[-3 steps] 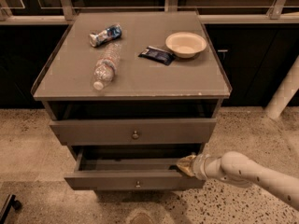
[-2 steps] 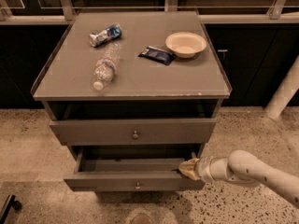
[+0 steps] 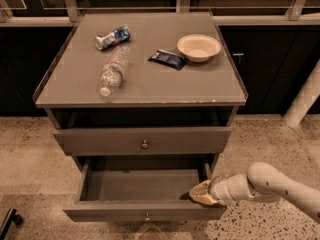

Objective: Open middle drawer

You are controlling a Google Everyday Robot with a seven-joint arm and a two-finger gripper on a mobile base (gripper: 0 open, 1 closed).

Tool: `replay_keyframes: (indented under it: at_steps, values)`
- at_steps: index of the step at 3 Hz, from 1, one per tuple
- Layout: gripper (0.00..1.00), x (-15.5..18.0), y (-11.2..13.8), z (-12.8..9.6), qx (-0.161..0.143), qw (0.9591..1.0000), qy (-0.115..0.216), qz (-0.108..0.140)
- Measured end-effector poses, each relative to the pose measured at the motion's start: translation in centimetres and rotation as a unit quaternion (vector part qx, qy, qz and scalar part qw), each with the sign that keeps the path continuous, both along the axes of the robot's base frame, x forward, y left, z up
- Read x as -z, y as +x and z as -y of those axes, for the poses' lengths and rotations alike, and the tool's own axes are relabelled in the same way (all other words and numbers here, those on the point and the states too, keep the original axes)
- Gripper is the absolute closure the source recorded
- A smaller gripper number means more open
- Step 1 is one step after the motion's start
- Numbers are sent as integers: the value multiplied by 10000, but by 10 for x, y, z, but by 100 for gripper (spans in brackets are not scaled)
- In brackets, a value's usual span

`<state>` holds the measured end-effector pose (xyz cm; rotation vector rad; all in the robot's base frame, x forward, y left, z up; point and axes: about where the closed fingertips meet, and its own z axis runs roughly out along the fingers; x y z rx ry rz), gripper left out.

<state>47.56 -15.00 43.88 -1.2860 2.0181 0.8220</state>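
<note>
The middle drawer (image 3: 145, 211) is pulled well out of the grey-brown cabinet, and its inside looks empty. Its low front carries a small round knob (image 3: 147, 216) at the centre. My gripper (image 3: 201, 194) is at the drawer's right front corner, just inside the front panel, on the end of the white arm (image 3: 265, 181) that reaches in from the right. The taller top drawer (image 3: 142, 141) with its bigger knob (image 3: 144, 144) is shut above it. The lowest drawer is hidden below the open one.
On the cabinet top (image 3: 200, 84) lie a clear plastic bottle (image 3: 112, 71), a crushed can (image 3: 112, 37), a dark snack packet (image 3: 167, 58) and a cream bowl (image 3: 199, 47). Speckled floor (image 3: 35, 169) surrounds the cabinet. A white post (image 3: 305, 101) stands at the right.
The middle drawer has slid further out towards the camera. My gripper has moved with its right front corner, lower and nearer in the view.
</note>
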Motion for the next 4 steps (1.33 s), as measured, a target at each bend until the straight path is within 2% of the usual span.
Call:
replay_keyframes:
  at_steps: [2, 3, 4]
  values:
    - [100, -4, -22, -2, -478, 9985, 182, -179]
    - [100, -21, -15, 9, -206, 9993, 279, 123]
    - [100, -60, 5, 36, 630, 9936, 439, 833]
